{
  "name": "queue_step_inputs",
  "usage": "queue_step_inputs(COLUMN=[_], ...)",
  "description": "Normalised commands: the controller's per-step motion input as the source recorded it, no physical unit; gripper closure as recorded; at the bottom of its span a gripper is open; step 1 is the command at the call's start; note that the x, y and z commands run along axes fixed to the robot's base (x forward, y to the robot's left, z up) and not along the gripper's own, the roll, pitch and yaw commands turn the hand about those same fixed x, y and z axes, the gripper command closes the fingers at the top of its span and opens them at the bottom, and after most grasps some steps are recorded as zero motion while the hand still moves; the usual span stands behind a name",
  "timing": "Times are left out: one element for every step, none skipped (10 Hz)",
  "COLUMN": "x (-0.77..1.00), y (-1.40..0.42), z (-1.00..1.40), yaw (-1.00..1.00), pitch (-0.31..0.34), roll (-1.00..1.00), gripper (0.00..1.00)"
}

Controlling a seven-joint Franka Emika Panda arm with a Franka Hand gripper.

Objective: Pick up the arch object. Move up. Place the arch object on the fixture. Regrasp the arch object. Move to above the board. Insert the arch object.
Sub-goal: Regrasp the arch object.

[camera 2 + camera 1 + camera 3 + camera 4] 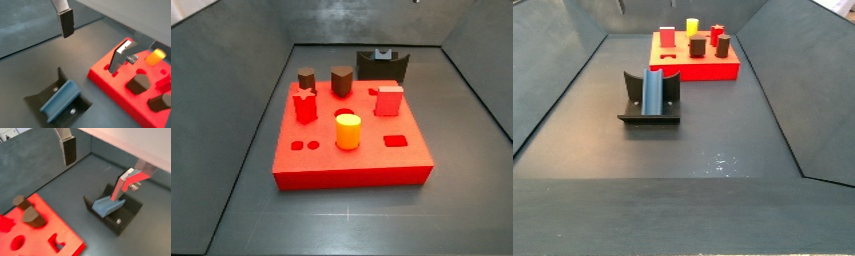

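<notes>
Right now your end effector (100, 165) hangs well above the floor w/ fingers (69, 152) spread wide, nothing between them. You'll see the arch object (653, 89) resting upright on the fixture (632, 97), apart from the board (700, 68). Brown pegs (341, 80) and a yellow peg (348, 132) stand on the board.

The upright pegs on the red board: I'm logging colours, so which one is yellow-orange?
The round yellow-orange cylinder peg near the red board's middle; the other pegs are brown or red. The gripper hangs open over the dark fixture.
</notes>
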Motion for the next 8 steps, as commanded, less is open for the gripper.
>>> queue_step_inputs(x=[-0.03, -0.03, -0.02, -0.03, -0.02, -0.02, 0.00, 0.01], y=[-0.02, -0.02, -0.02, -0.02, -0.02, -0.02, -0.02, -0.02], z=[0.00, 0.00, 0.01, 0.00, 0.01, 0.01, 0.01, -0.01], yaw=[0.01, 0.01, 0.02, 0.02, 0.02, 0.02, 0.02, 0.02], pitch=[-0.017, -0.021, -0.028, -0.029, -0.026, -0.023, -0.017, -0.010], roll=[1.00, 1.00, 1.00, 1.00, 1.00, 1.00, 1.00, 1.00], gripper=[0.00, 0.00, 0.00, 0.00, 0.00, 0.00, 0.00, 0.00])
